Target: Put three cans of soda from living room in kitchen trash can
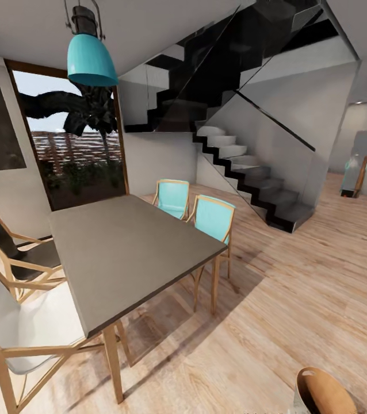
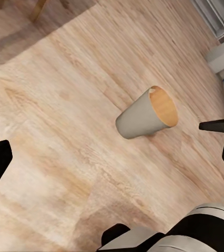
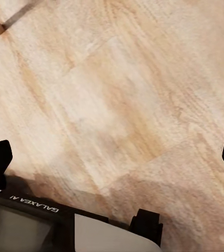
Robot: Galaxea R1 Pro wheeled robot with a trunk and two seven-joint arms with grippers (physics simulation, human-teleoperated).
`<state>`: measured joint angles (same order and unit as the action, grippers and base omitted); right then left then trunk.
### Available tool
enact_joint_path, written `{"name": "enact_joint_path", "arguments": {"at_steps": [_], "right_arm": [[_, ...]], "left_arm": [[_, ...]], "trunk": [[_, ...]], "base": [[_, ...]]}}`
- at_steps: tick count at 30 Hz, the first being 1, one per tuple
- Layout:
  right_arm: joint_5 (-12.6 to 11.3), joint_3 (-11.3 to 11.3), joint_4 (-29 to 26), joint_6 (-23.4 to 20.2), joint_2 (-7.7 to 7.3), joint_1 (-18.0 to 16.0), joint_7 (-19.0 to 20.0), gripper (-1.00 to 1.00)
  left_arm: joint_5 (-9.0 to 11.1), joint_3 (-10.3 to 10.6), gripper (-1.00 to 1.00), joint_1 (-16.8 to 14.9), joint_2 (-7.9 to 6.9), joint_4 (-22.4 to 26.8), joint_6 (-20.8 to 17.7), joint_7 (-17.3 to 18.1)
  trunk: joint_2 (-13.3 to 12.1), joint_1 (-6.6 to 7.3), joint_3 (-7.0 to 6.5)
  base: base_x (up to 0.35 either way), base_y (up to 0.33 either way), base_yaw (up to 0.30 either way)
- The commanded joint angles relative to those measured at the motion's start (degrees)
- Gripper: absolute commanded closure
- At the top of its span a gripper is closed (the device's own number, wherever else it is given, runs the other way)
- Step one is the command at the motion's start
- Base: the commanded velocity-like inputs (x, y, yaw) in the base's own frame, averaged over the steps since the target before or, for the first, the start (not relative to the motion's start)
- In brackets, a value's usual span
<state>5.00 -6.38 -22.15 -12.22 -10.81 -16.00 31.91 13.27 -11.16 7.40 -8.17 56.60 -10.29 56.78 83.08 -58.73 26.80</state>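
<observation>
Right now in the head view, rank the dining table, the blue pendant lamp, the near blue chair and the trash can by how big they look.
1. Dining table, clearly largest.
2. Near blue chair.
3. Blue pendant lamp, close to the chair in apparent size, so that order is unsure.
4. Trash can, cut off by the picture's edge, so its rank is unsure.

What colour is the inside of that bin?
Glossy copper-brown inside the trash can, pale grey outside; clearest in the left wrist view.

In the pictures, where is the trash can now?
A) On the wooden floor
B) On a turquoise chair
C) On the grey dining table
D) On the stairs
A: the left wrist view shows the trash can on the light wood floor, its copper-brown opening visible, and the head view shows its rim low near the floor.
</observation>
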Motion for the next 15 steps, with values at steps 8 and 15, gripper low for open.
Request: {"name": "enact_joint_path", "arguments": {"at_steps": [8, 15], "right_arm": [[0.0, 0.0, 0.0, 0.0, 0.00, 0.0, 0.1, -1.00], [0.0, 0.0, 0.0, 0.1, 0.00, 0.0, 0.1, -1.00]], "left_arm": [[0.0, 0.0, -1.00, 0.0, 0.00, 0.0, 0.0, 0.0], [0.0, 0.0, -1.00, 0.0, 0.00, 0.0, 0.0, 0.0]], "trunk": [[0.0, 0.00, -0.20], [0.0, 0.00, -0.39]], "base": [[0.000, 0.000, -0.248], [0.000, 0.000, -0.257]]}}
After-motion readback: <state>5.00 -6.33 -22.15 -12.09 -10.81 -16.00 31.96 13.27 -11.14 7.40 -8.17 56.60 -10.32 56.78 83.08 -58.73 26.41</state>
